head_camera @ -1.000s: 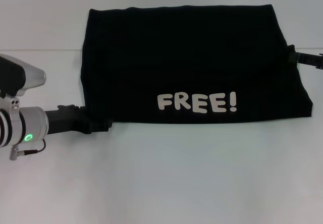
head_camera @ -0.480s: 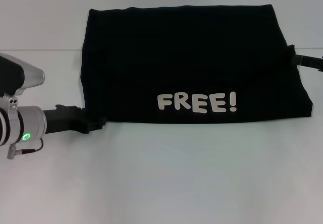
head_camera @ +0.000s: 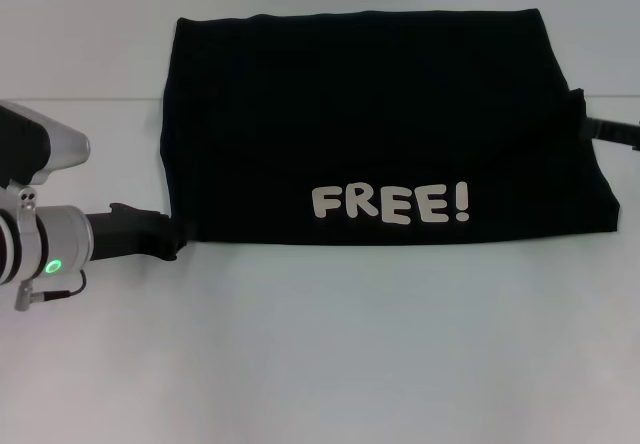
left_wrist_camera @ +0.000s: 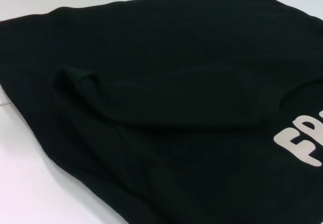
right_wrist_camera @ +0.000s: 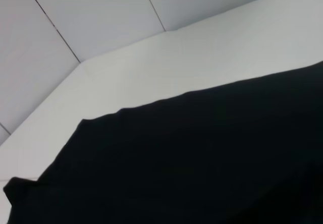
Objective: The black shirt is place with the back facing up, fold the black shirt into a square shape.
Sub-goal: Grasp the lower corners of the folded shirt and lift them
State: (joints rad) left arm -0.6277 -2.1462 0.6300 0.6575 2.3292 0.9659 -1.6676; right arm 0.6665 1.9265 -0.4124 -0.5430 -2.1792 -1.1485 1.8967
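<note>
Two grippers flank our black shirt (head_camera: 385,124), which lies folded into a wide rectangle on the white table (head_camera: 330,354). Nearest us, our left gripper (head_camera: 178,236) sits at the shirt's near left corner; we cannot tell whether its fingers are parted or closed. Just beyond it to the right, white "FREE!" lettering (head_camera: 390,204) faces up. Farther off, our right gripper (head_camera: 585,124) meets the shirt's right edge, its state likewise unclear.
</note>
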